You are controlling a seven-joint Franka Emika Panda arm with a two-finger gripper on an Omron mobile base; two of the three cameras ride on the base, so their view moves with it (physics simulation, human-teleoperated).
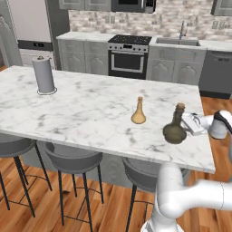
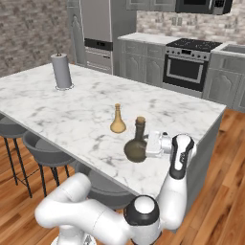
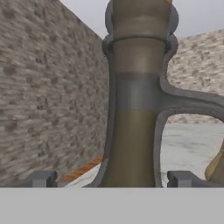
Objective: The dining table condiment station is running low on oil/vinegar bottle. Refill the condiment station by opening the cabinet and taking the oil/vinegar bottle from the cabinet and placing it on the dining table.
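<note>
Bottle (image 1: pixel 175 128) down on the dining table (image 1: pixel 81 108), near its edge, gripper (image 2: pixel 152 144) spread either side of the neck, not pinching. Danger now: a careless pull-back could clip the neck, toppling it toward the gripper.

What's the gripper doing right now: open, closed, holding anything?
Gripper: open, its fingers spread either side of the oil/vinegar bottle's neck; the bottle stands on the dining table.
</note>
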